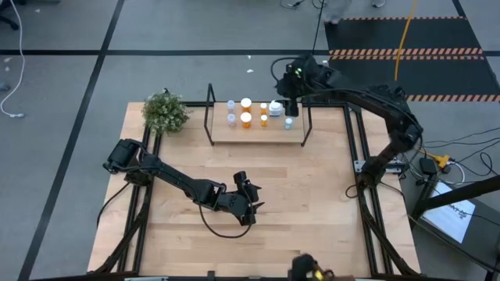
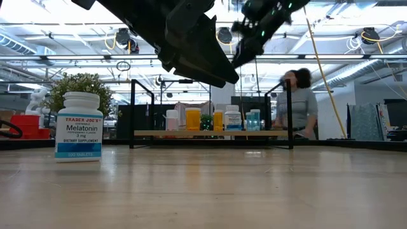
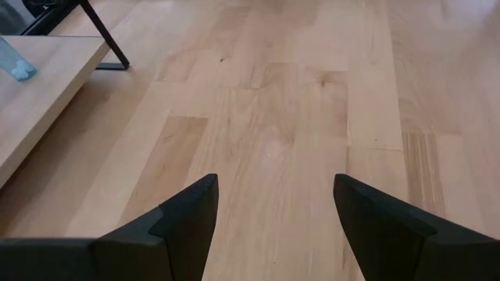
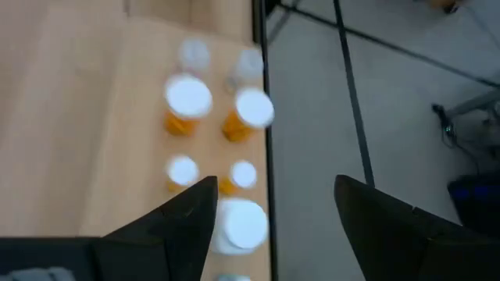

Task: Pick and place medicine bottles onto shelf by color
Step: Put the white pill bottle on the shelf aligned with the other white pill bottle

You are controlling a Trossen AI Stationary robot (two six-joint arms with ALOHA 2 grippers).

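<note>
Nearest the low camera, a white bottle (image 2: 78, 126) labelled "Trader Joe's Melatonin 3 mg, dietary supplement" stands on the worktop (image 1: 258, 187). The left claw (image 1: 248, 204) hangs mid-worktop, open and empty. Farther back, the shelf (image 1: 234, 134) holds orange, pale and white medicine bottles (image 1: 246, 119); the right claw (image 1: 290, 94) hovers above them, open, empty.

Small white-capped bottles (image 1: 246, 119), orange, pale blue and white, stand upright in a cluster on my low wooden shelf (image 1: 223, 134), and one white Melatonin bottle (image 2: 78, 126) stands upright, well apart, on the table.
</note>
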